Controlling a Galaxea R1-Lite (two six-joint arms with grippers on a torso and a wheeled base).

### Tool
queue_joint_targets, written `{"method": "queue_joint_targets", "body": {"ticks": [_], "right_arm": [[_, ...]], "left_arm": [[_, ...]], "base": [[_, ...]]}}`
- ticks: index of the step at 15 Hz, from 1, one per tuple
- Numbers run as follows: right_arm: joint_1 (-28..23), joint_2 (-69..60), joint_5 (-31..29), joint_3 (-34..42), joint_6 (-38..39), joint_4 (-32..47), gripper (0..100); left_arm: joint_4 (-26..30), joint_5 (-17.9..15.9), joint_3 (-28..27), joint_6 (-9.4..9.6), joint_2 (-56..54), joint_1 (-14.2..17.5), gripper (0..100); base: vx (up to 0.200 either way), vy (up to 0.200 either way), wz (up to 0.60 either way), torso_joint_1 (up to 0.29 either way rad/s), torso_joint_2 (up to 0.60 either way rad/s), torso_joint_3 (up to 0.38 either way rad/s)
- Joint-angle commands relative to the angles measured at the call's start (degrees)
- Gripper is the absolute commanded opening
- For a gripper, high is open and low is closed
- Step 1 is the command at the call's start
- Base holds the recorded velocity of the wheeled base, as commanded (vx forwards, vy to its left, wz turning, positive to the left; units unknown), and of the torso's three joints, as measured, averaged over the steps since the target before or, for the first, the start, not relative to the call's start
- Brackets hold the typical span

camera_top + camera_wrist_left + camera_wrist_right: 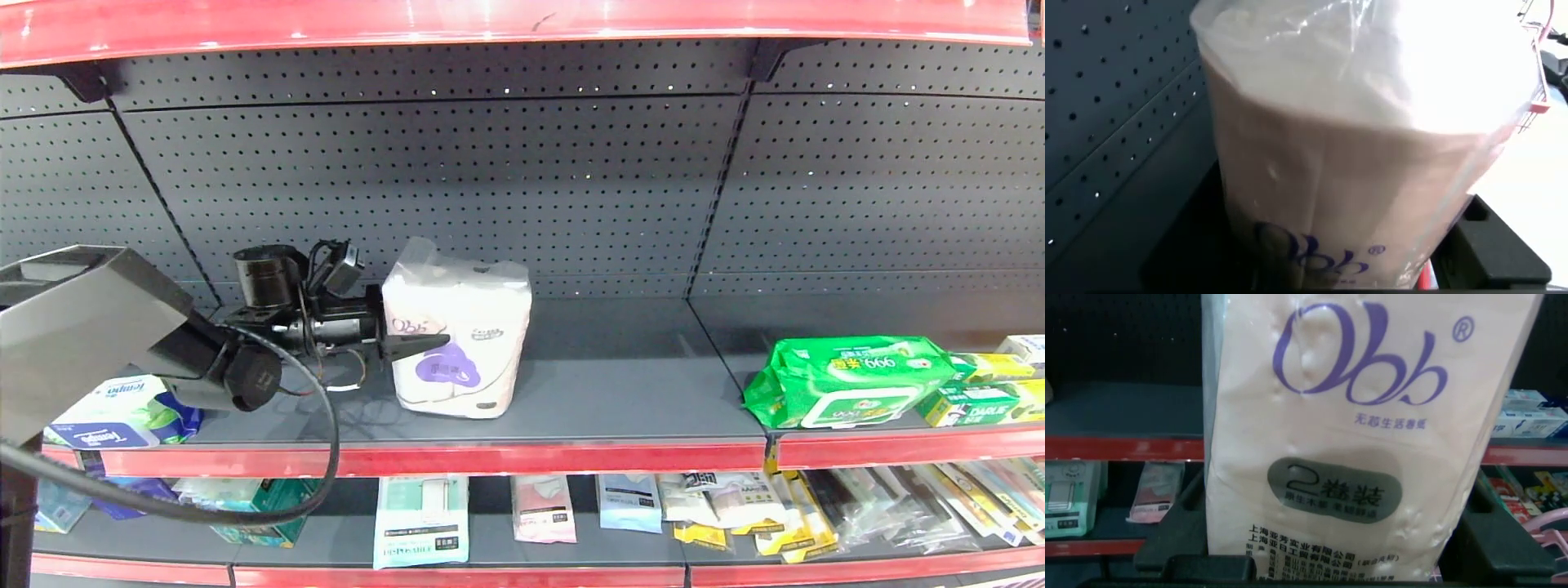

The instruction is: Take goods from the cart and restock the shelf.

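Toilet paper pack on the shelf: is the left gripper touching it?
Touching. Head view: a finger of the left gripper lies flat against the toilet paper pack.

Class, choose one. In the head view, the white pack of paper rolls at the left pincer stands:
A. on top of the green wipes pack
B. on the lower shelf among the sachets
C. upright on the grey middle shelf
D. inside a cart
C: the pack of paper rolls stands upright on the grey shelf, with the left pincer at it, well apart from the green wipes pack.
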Motion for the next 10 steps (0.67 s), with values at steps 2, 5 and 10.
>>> {"method": "queue_joint_targets", "body": {"ticks": [2, 5, 10], "right_arm": [[0.0, -0.1, 0.0, 0.0, 0.0, -0.1, 0], [0.1, 0.0, 0.0, -0.1, 0.0, -0.2, 0], [0.1, 0.0, 0.0, -0.1, 0.0, -0.2, 0]], "left_arm": [[-6.1, 0.1, 6.6, -2.27, -2.4, 0.4, 0], [-13.0, 0.0, 10.2, -6.23, -2.6, 0.4, 0], [-16.5, 0.2, 12.6, -7.37, -1.6, 1.8, 0]], "base": [[0.000, 0.000, 0.00, 0.000, 0.00, 0.000], [0.000, 0.000, 0.00, 0.000, 0.00, 0.000], [0.000, 0.000, 0.00, 0.000, 0.00, 0.000]]}}
